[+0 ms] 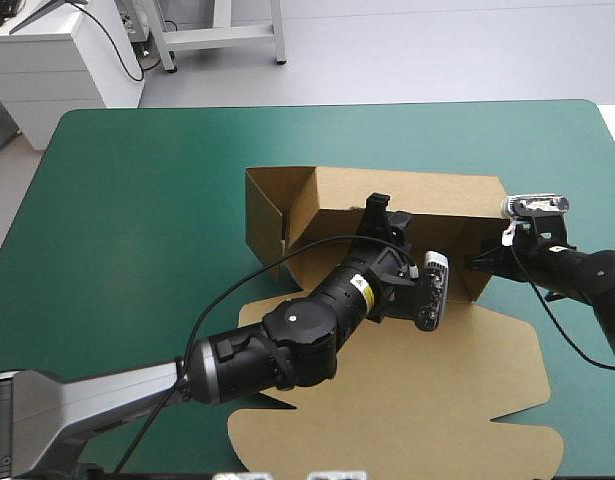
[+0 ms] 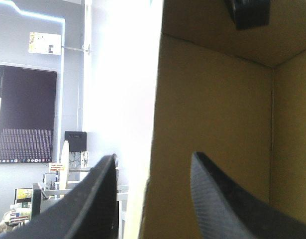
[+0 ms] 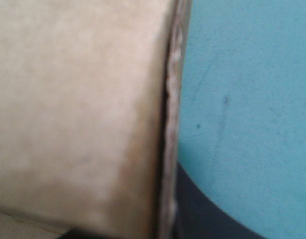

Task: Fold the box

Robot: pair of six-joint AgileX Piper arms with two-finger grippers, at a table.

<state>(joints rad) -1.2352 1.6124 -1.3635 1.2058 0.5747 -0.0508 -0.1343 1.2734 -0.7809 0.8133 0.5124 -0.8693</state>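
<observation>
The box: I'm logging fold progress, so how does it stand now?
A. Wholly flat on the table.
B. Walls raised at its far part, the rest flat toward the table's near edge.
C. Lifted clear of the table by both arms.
B: in the high view the box has brown walls standing at its far part, while the rest of its sheet lies flat on the teal-green cover toward the near edge.

Set high behind the robot, facing forward and down, taking in the whole table (image 1: pixel 137 200). Left wrist: close at the box (image 2: pixel 212 124), looking level along a raised wall. Right wrist: very near the box's end wall, cover (image 3: pixel 252 99) just beside. Sharing the box in all three.
</observation>
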